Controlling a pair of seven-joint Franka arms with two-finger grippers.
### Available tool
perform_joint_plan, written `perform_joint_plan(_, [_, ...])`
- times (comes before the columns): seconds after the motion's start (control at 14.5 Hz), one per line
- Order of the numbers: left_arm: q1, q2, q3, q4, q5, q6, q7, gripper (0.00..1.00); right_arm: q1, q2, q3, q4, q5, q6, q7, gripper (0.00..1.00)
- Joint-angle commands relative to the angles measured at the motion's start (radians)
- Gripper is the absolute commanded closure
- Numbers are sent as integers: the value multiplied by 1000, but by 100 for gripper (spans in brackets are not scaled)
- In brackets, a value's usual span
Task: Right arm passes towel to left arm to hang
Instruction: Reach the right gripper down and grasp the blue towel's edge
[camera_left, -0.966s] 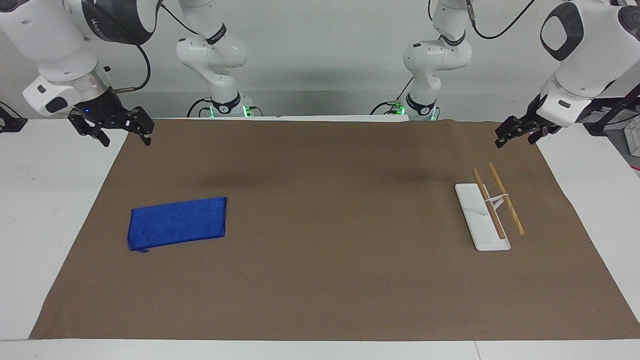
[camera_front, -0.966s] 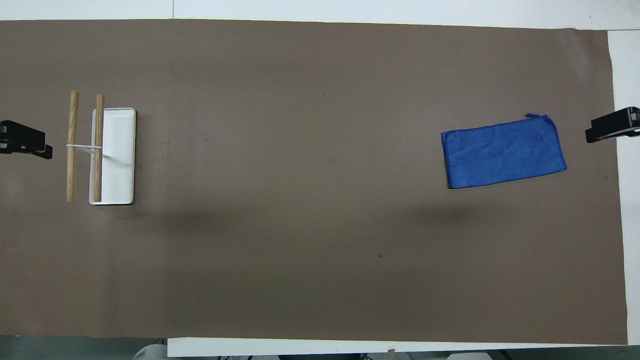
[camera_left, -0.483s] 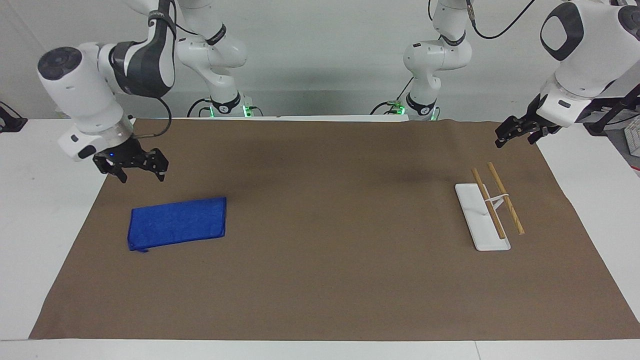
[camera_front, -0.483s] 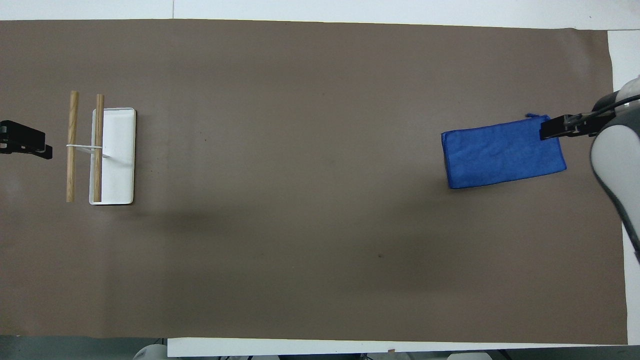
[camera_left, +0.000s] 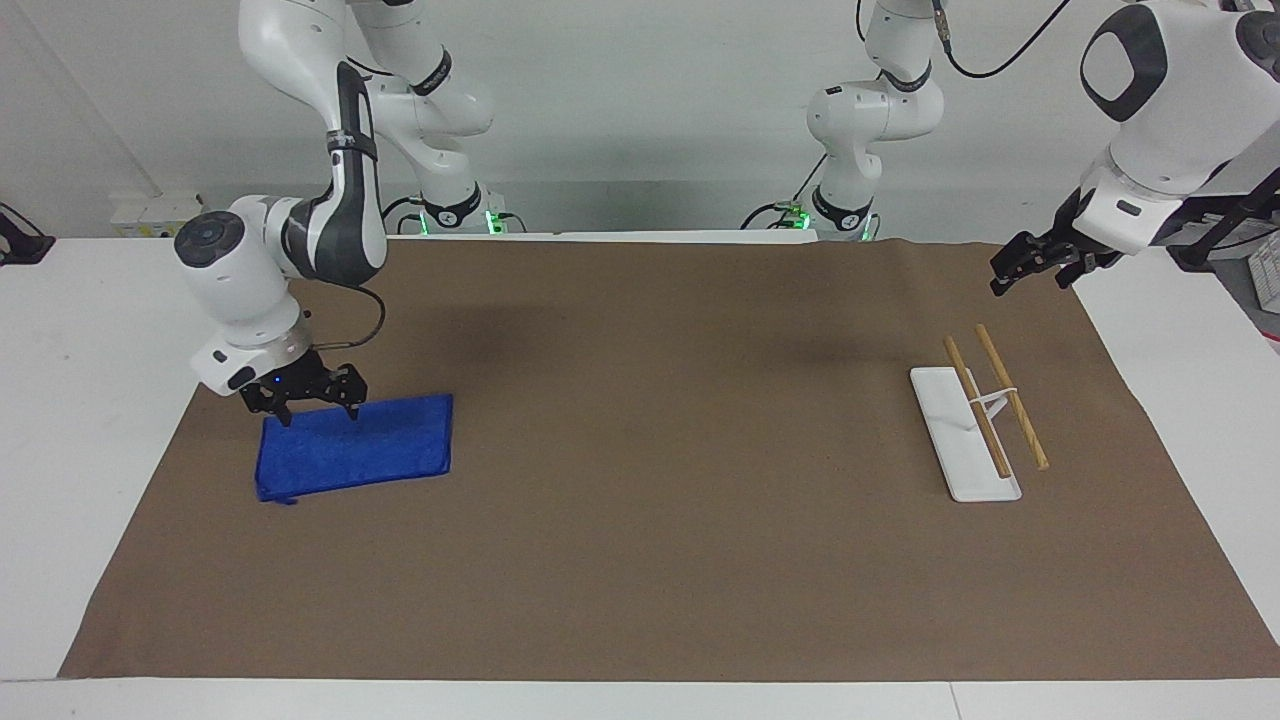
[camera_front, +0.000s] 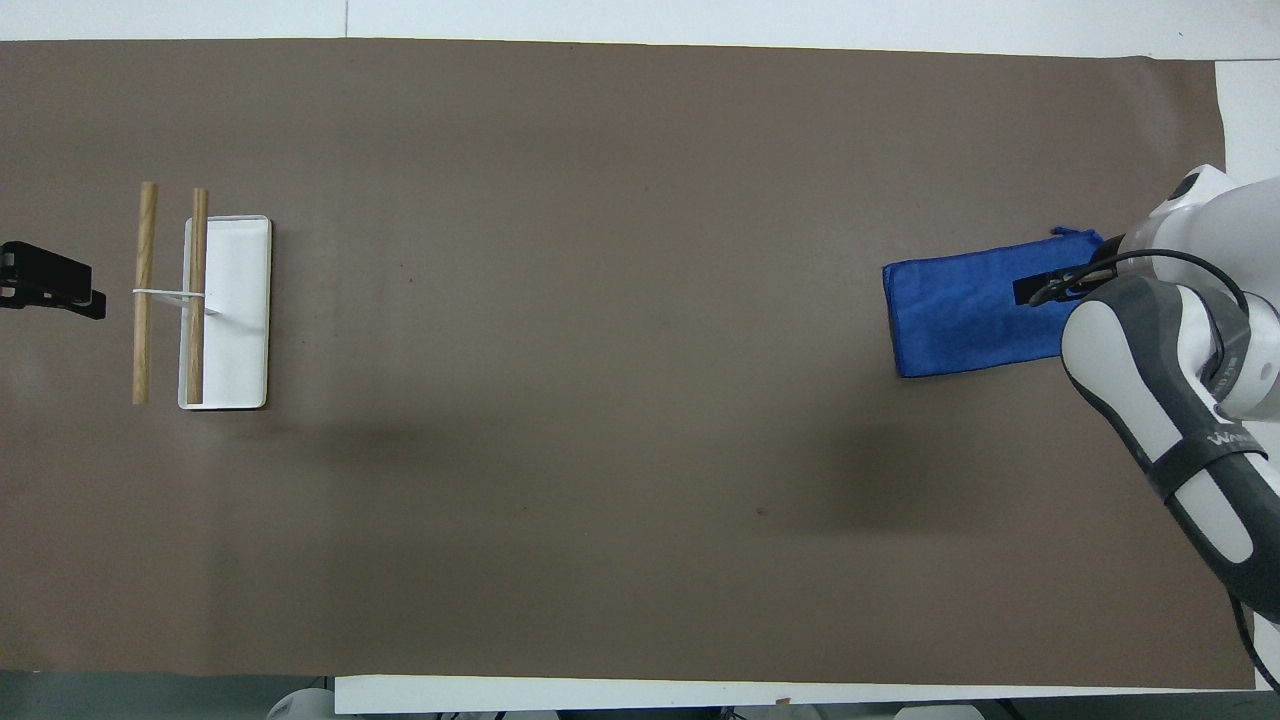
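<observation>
**Right hand low over the towel's inner part, left hand waiting by the rack**

The small royal-blue rectangular cloth towel lies flat on the brown paper sheet that covers the white counter, toward the right arm's end. The black right hand of the white right arm is low over the towel's inner part, in the half toward that arm's end of the counter. Its fingers stand apart and point down, and it grips nothing. Whether the tips touch the cloth yet cannot be told. Coming in over the inner part rather than at an edge looks sensible: a pinch there would let the cloth hang free below, leaving a loose part for the other hand to take.

The black left hand of the white left arm waits in the air over the middle of the sheet's side at its own end, fingers apart and empty. Close by stands the white flat-based rack with two wooden rods, presumably where the towel is to hang.

Between towel and rack the sheet offers a wide bare stretch, so a handover over the middle has ample room. The towel lies near the sheet's edge at the right arm's end, with white counter just past it.
</observation>
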Motion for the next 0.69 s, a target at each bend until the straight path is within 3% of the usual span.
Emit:
perform_joint_plan(0.0, [-3,-6,-17,31,15,-58,-38,0,-30,43,3,-2,88,54,-133,0])
perform_joint_plan(0.28, [-3,2,-18,61,9,-76,-30,0,-20,105,1,1,88,140,-182,3])
perform_joint_plan(0.62, [8,-9,-17,33,7,-64,-27,0,-16,128,-1,1,79,143,-207,8])
